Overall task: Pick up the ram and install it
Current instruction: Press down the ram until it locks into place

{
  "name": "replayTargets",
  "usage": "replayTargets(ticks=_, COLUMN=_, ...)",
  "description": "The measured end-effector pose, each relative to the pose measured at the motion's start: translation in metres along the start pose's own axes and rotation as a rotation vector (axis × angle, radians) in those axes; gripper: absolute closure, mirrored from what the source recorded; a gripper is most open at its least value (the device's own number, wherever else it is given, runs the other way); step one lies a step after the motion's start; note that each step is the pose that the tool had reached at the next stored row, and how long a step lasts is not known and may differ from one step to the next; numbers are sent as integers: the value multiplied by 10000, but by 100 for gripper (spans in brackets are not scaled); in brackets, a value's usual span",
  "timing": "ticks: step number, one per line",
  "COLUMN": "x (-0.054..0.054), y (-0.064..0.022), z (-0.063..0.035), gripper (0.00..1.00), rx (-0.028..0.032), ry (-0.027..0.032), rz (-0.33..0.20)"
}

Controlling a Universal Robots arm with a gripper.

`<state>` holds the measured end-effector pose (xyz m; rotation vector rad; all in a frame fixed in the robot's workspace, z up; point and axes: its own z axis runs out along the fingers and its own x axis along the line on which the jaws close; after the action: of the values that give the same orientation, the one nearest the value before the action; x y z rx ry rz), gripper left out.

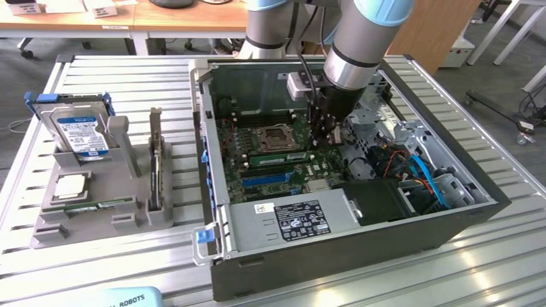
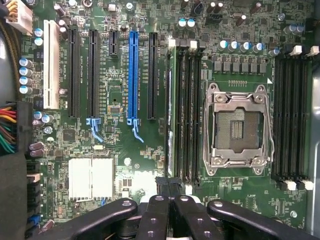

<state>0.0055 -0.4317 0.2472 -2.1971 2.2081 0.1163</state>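
Note:
A ram (image 2: 169, 110) stands edge-on in the memory slot beside the processor socket (image 2: 239, 130) on the motherboard. In the exterior view this green ram (image 1: 280, 155) lies in its slot inside the open computer case (image 1: 341, 256). My gripper (image 2: 169, 183) is shut, its black fingertips pressed together right at one end of the stick. I cannot tell whether they touch it. Seen from outside, my gripper (image 1: 328, 141) points straight down into the case at the stick's end toward the exterior view's right.
A grey holder (image 1: 51, 233) at the exterior view's left carries a blue-labelled hard drive (image 1: 81, 135), a silver processor chip (image 1: 70, 185) and another green stick (image 1: 89, 206). Cables and drive bays (image 1: 418, 179) crowd the case's right side. Expansion slots (image 2: 132, 75) lie beside the memory slots.

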Motion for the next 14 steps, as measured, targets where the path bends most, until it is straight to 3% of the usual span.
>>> replayTargets(ticks=14, x=-119, y=0, z=36, gripper=90, rx=1, ry=0, rz=0)
